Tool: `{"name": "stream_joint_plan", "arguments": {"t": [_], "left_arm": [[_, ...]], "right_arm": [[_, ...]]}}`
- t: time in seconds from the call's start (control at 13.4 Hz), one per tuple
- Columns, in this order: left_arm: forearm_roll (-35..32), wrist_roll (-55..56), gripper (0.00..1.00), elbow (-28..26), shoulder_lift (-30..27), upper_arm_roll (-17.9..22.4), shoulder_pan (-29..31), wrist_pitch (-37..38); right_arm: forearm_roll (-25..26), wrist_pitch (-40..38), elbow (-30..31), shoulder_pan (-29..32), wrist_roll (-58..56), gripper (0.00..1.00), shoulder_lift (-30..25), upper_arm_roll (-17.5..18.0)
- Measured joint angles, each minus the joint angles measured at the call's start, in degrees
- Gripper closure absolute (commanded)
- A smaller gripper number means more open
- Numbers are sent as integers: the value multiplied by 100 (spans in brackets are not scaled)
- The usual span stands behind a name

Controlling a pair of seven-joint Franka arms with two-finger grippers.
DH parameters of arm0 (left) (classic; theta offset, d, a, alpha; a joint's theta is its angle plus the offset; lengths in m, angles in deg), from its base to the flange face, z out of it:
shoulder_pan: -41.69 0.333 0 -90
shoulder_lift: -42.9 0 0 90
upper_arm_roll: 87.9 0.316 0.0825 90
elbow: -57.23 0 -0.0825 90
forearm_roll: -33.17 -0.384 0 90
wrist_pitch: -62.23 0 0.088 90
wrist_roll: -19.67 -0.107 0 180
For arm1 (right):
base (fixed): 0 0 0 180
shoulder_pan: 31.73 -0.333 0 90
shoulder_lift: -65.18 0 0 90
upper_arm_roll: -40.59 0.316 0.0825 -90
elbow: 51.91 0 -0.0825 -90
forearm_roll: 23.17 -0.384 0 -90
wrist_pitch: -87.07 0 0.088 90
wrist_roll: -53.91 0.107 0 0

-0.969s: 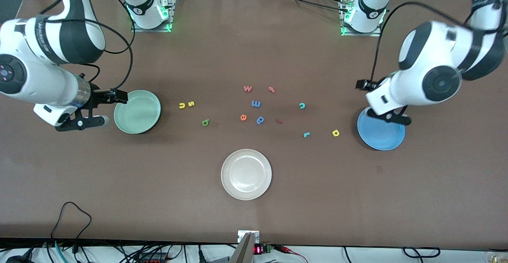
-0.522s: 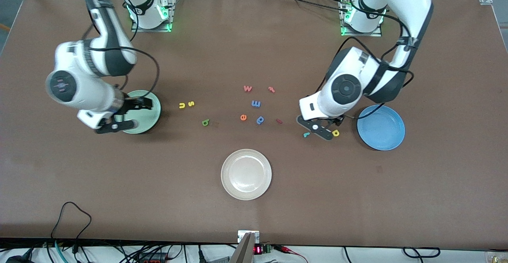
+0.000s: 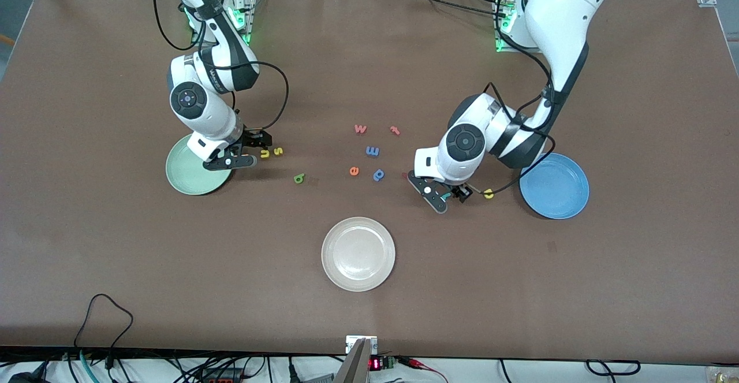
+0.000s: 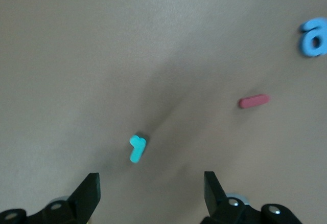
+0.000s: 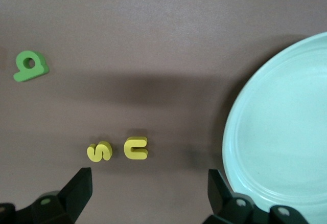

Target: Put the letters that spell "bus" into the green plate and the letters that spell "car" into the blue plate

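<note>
My right gripper (image 3: 251, 151) hangs open just over the table, between the green plate (image 3: 190, 176) and the yellow "u" (image 3: 265, 153) and "s" (image 3: 278, 151). In the right wrist view the "u" (image 5: 136, 148) and "s" (image 5: 99, 151) lie just ahead of the open fingers, with the green "b" (image 5: 30, 65) farther off. My left gripper (image 3: 445, 195) is open over the teal "r" (image 4: 137, 148). The yellow "a" (image 3: 488, 194) lies between it and the blue plate (image 3: 563, 198). The left arm hides the teal "c".
A cream-white plate (image 3: 358, 253) sits nearest the front camera. Loose letters lie mid-table: a pink "w" (image 3: 360, 129), a blue "m" (image 3: 372, 151), an orange "e" (image 3: 354, 170), a blue letter (image 3: 379, 174) and a red bar (image 4: 254, 101).
Both arms swung in toward the table's middle. The right gripper went from beside the green plate to the "u" and "s". The left gripper left the blue plate and came over the "r".
</note>
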State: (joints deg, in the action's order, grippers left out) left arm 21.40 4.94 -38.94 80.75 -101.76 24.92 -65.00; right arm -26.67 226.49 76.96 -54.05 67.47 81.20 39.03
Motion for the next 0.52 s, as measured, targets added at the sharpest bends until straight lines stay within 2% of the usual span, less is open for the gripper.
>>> {"name": "stream_joint_plan", "arguments": {"t": [0.15,0.22,0.37,0.52], "left_arm": [[-215,-161,19,-4,114,15,14,-187],[-373,-179,21,-7,171,17,14,-291],[-549,-196,25,-10,291,18,14,-454],[-583,-222,33,-11,372,20,14,-531]], "right_arm": [[0,89,0,-49,233,0,11,0],[0,161,0,-98,330,5,34,0],[0,280,0,-218,467,23,109,1],[0,320,-3,-280,488,26,165,1]]}}
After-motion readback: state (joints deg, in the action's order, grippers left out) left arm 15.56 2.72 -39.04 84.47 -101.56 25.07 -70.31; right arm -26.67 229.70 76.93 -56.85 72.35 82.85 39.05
